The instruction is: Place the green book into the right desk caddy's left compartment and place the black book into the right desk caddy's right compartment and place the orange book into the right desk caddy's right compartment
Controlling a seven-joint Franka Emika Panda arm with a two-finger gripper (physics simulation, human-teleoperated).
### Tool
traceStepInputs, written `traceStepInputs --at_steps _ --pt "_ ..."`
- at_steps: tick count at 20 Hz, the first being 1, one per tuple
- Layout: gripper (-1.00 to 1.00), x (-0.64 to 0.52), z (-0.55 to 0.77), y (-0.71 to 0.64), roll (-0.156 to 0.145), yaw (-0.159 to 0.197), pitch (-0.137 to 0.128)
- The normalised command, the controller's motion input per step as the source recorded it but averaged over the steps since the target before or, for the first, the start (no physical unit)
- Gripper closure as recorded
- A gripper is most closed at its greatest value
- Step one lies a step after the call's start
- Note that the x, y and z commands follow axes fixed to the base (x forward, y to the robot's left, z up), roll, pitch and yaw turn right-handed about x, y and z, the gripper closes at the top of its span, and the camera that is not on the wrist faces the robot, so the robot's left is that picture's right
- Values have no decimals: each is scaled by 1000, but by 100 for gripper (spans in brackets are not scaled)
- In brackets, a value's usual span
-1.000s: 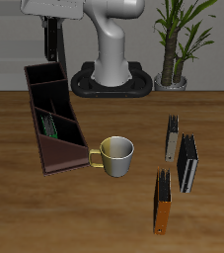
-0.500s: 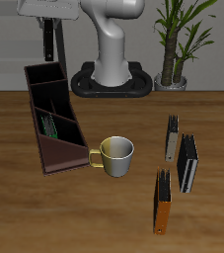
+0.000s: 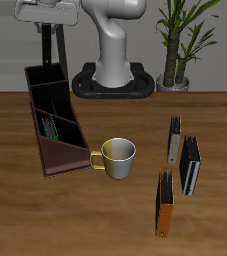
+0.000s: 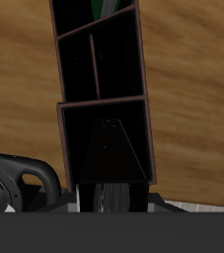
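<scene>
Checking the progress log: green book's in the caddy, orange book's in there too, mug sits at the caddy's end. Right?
Not quite. The orange book is not in the caddy. It stands on the table near the front edge, as the exterior view shows. The green book is in the caddy, and the mug sits at its end.

Caddy [image 3: 55, 135]: long maroon tray, three sections, lying slantwise; green book [image 3: 49, 127] inside its front. Black book [image 3: 191, 165]: in the gripper. Orange book [image 3: 165, 203]: on edge, well apart from the caddy.
</scene>
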Motion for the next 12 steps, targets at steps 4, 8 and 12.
traceStepInputs --at_steps 4,8,12 --pt "100 47 -142 -79 37 -40 57" --pt "100 24 -125 -36 56 -26 49" --pt "100 58 -89 -27 62 -30 52"
